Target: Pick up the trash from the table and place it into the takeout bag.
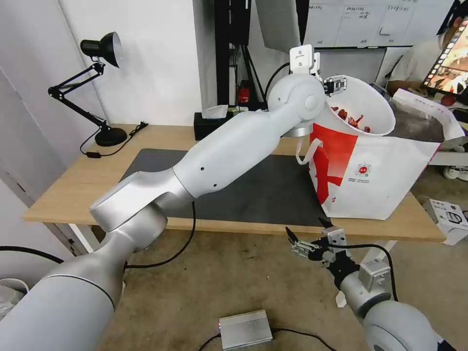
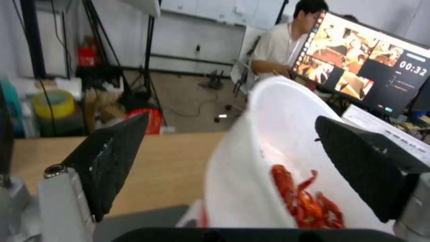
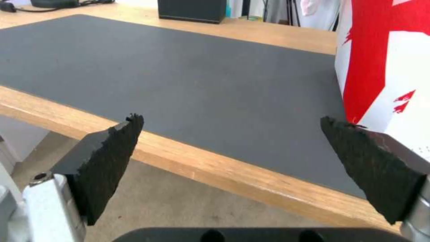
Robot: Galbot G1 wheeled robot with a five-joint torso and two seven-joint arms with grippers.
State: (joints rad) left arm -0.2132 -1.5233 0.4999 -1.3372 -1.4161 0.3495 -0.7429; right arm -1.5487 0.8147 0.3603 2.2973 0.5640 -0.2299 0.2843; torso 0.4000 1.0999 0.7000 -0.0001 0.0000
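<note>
With the dark grey mat [image 1: 263, 187] bare, the white round bowl of red crayfish shells [image 1: 363, 109] sat tilted in the white-and-red takeout bag [image 1: 370, 175], left gripper [image 1: 335, 86] spread wide at its 9 o'clock rim, right gripper [image 1: 312, 239] wide just off the near edge of the light wood table [image 1: 63, 190].

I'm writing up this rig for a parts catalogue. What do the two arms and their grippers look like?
Both arms have smooth, rounded shells in white and silver-grey, with round joint housings. The left arm has small dark holes along its shell, a white bracket at the wrist and a black cable under the elbow. The left gripper and the right gripper each carry two black, wedge-shaped, textured pads on metal mounts. A black cable loops by the right wrist.
</note>
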